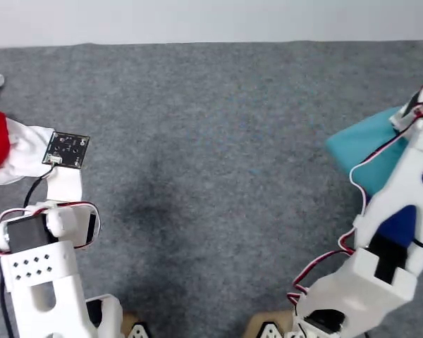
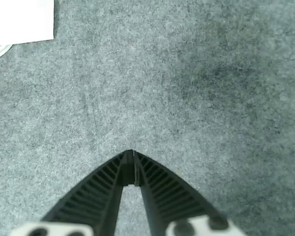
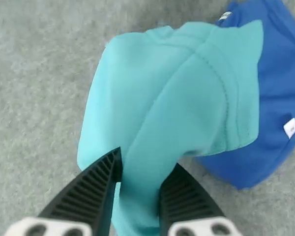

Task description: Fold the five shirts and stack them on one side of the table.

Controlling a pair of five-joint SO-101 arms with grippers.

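Right gripper (image 3: pixel 143 164) clamped on teal fabric shirt (image 3: pixel 172 83): pickup step. Left gripper (image 2: pixel 133 156) closed, empty. Next: spread it flat on grey felt table (image 1: pixel 218 176).

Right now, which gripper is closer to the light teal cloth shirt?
Right. The right gripper pinches the light teal cloth shirt; the left gripper sits shut over grey felt, far across.

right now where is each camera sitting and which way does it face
High view: fixed above, looking down on the grey table; the left arm and right arm show.
Left wrist view: on the left arm, looking down past its shut left pincer at bare table.
Right wrist view: on the right arm, looking down past its right pincer, shut on the teal shirt, blue shirt next to it.
Shared: high and right wrist views both show the teal shirt.
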